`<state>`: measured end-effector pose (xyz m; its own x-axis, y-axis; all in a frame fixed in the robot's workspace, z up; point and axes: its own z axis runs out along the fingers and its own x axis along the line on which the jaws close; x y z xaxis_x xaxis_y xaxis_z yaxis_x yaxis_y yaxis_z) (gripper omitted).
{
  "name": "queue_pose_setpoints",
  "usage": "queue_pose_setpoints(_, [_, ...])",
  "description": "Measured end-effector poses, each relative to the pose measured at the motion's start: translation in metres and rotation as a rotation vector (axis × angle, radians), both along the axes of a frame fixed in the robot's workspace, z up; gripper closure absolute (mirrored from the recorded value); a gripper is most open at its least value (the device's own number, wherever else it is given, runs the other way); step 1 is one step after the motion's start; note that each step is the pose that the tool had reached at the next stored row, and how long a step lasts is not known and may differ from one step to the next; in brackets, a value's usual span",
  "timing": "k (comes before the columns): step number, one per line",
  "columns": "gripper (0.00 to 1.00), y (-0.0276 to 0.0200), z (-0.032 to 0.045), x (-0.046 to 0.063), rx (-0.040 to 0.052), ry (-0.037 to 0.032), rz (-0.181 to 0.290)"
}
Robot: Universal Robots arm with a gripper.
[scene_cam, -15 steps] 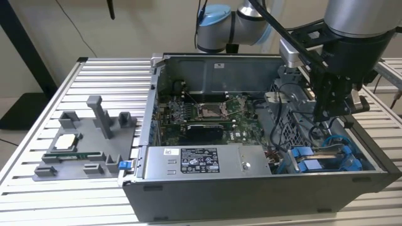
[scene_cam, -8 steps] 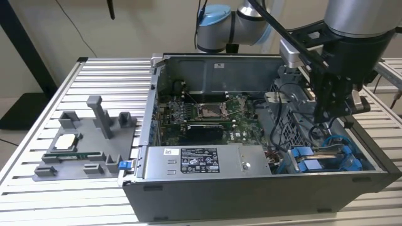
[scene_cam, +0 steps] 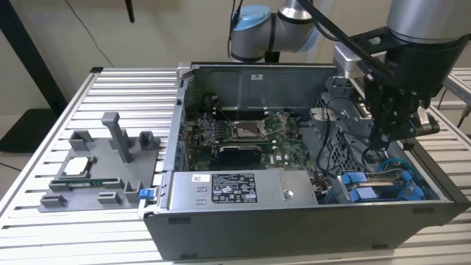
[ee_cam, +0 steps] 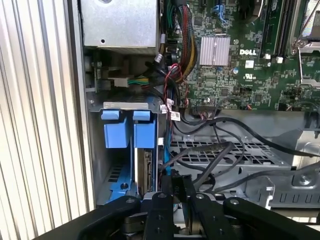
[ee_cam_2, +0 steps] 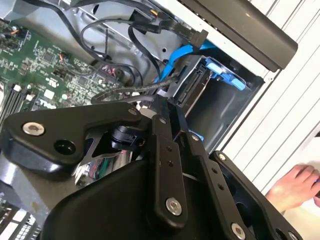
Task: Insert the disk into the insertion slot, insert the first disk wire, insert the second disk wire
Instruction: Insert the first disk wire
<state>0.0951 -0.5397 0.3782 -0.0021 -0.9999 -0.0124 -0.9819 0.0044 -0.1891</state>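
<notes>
Looking into an open case [scene_cam: 257,83] lying on a slatted table [scene_cam: 125,94]. In the exterior view, find the gripper [scene_cam: 383,144] hanging low in the case's corner, at about 3 o'clock from the motherboard [scene_cam: 243,132]. Find the jaws drawn close together, with just a narrow gap left. In the second wrist view, can trace a black cable [ee_cam_2: 130,90] right up to the fingertips [ee_cam_2: 159,107], but cannot tell whether pinched there or merely passing. In the first wrist view, find the disk [ee_cam: 146,167] already seated on edge in the bay [ee_cam: 97,165], just beyond the gripper and touching an empty blue carrier [ee_cam: 114,135]. Back in the exterior view, note the power supply [scene_cam: 228,187] at 6 o'clock from the motherboard and a grey fixture [scene_cam: 103,165] at 9 o'clock from the case. Catch a person's hand [ee_cam_2: 295,187] outside the case wall in the second wrist view.
</notes>
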Motion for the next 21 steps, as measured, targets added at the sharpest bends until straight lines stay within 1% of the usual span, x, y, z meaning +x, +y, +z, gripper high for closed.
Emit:
queue_pose_setpoints(4, [1.0, -0.0011, -0.0022, 0.007, 0.0, 0.0277, 0.0])
queue_pose_setpoints(9, [1.0, -0.0034, -0.0056, 0.014, 0.0006, 0.0518, 0.0])
queue_pose_setpoints(11, [1.0, -0.0043, -0.0066, 0.017, 0.0005, 0.0627, 0.0])
queue_pose_setpoints(14, [1.0, -0.0052, -0.008, 0.021, 0.0007, 0.0829, 0.0])
queue_pose_setpoints(21, [1.0, -0.0075, -0.0106, 0.032, 0.0006, 0.1343, 0.0])
